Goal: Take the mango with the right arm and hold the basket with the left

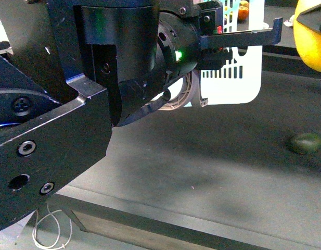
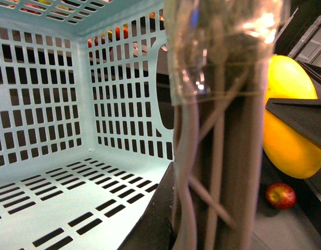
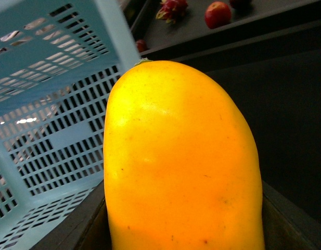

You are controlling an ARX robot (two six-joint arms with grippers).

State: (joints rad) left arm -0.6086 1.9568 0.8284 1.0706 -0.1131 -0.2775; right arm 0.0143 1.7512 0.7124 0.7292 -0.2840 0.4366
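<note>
The light turquoise slotted basket [image 1: 238, 83] hangs tilted above the dark table, and my left gripper [image 1: 238, 62] is shut on it. In the left wrist view the grey-brown handle [image 2: 222, 156] runs up between the jaws, with the basket's bare floor [image 2: 56, 208] beside it. The bright yellow mango [image 3: 181, 161] fills the right wrist view, and my right gripper [image 3: 183, 229] is shut on it, just beside the basket's slotted wall [image 3: 51, 114]. The front view cuts the mango [image 1: 312, 39] off at the top right edge, to the right of the basket.
A dark green oval fruit [image 1: 307, 142] lies on the table at the right. A red apple [image 2: 280, 195] sits below the mango, and another apple [image 3: 217, 14] and a dragon fruit [image 3: 170, 8] lie on a far tray. My left arm's housing [image 1: 56, 130] blocks the front view's left half.
</note>
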